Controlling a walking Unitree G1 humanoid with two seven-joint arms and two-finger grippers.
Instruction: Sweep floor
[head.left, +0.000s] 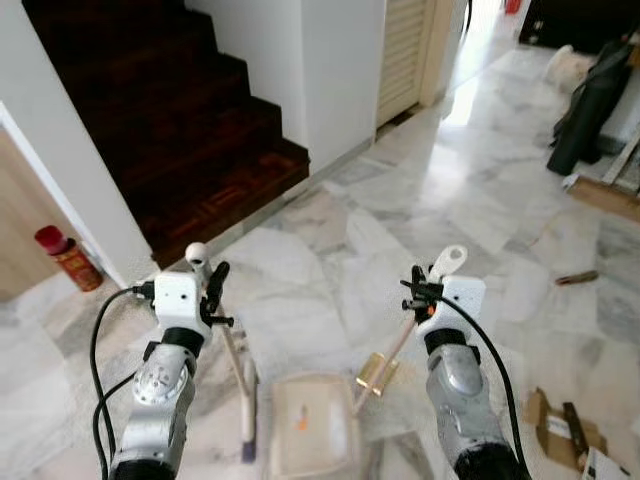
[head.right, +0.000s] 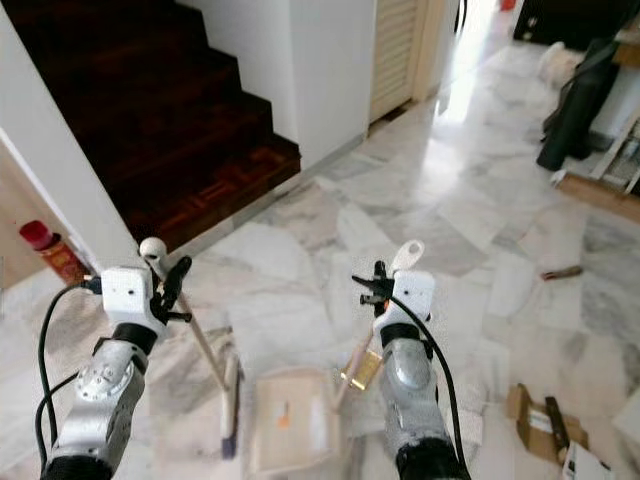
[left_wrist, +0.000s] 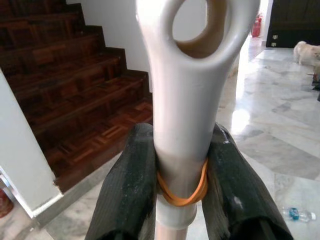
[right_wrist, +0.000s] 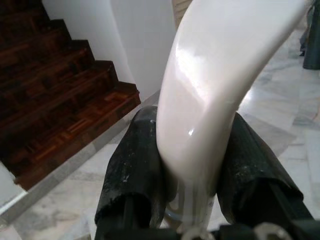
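The broom (head.left: 244, 400) hangs low on the robot's left side, its pale stick slanting down to a slim brush head on the marble, just beside the dustpan (head.left: 315, 425). That dustpan is a cream plastic tray, flat on the floor between the two arms, with a small orange speck inside. Its long handle rises at a slant past a brass-coloured clip to a glossy white looped grip.

The left gripper (left_wrist: 181, 175) is clamped on the broom's smooth white handle tip, matte black fingers (left_wrist: 131, 195) pressed to either side, an orange rubber band ringing the stick between them. The right gripper (right_wrist: 195, 175) squeezes the dustpan's curved, shiny handle the same way.

The floor (head.left: 330, 270) is polished grey-white marble, veined and reflective, wide open ahead toward a bright doorway. On the left, dark wooden stairs (head.left: 180, 130) with a parquet bottom step meet a white wall edge; a red canister (head.left: 68, 258) stands near it. Off right lie a dark bag (head.left: 590, 100), torn cardboard (head.left: 560, 425) and a small brown stick (head.left: 577, 277).
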